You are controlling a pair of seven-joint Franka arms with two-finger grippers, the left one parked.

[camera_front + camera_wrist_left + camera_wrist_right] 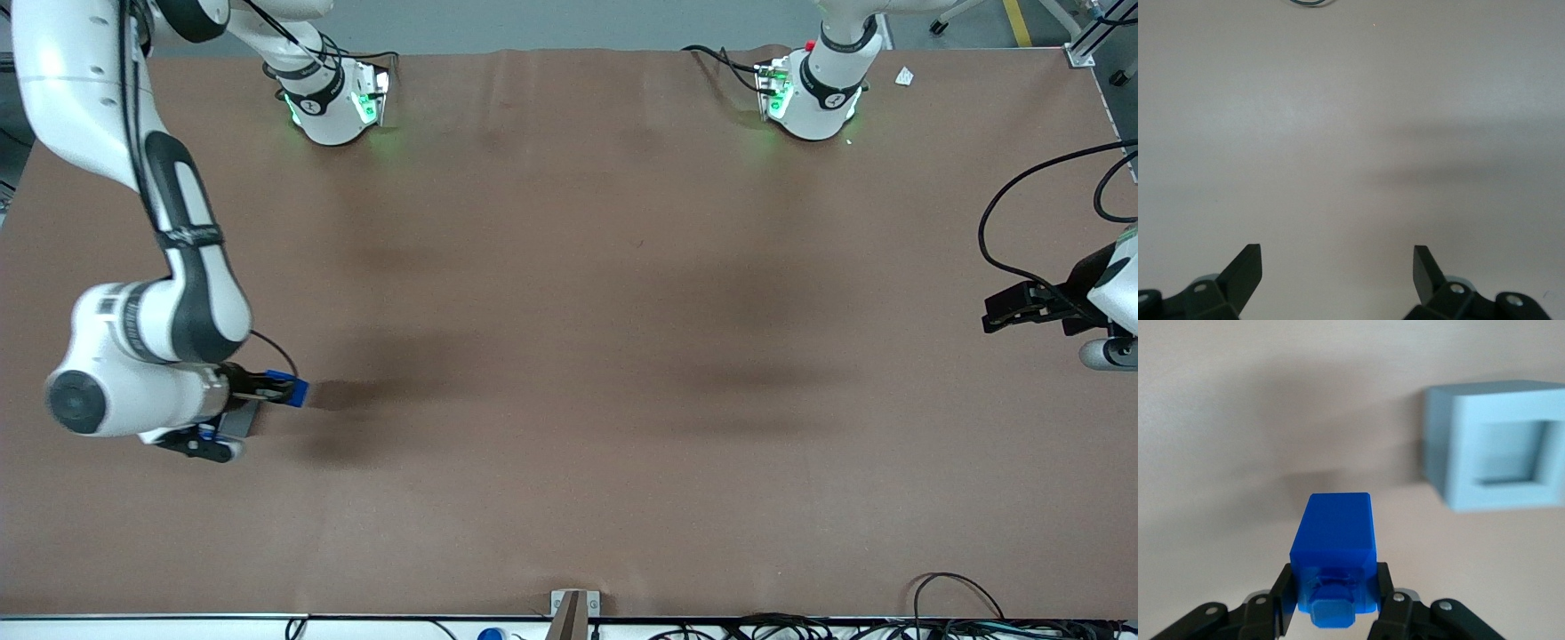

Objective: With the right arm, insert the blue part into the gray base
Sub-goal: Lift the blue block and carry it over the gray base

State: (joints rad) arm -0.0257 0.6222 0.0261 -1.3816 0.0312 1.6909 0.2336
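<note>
Item one: blue part [1333, 550]. A small bright-blue block, held off the table in the gripper [1334, 600] of the right arm [133, 356]. Both black fingers [1286, 590] pinched it from either side at its stepped end. In the right wrist view its long axis ran straight out from the fingers, the plain squared end pointing away from the wrist and the stepped end sitting back between the finger pads. In the front view the block [294, 389] showed as a blue tip at the end of the gripper [276, 388], pointing toward the parked arm's end of the table, with a dark shadow stretching the same way on the brown surface.

Item two: gray base [1498, 447]. A light-gray boxy block resting on the table, its square socket facing up and open. In the wrist view it lay apart from the blue part, off to one side of the part's axis rather than in line with it; the two did not touch. In the front view only a gray sliver [238, 420] showed beneath the wrist, nearer the front camera than the blue part.

Item three: table [569, 356]. Covered in brown material, flat, with soft shadows across its middle.

Location of all items: the working arm's end of the table.
</note>
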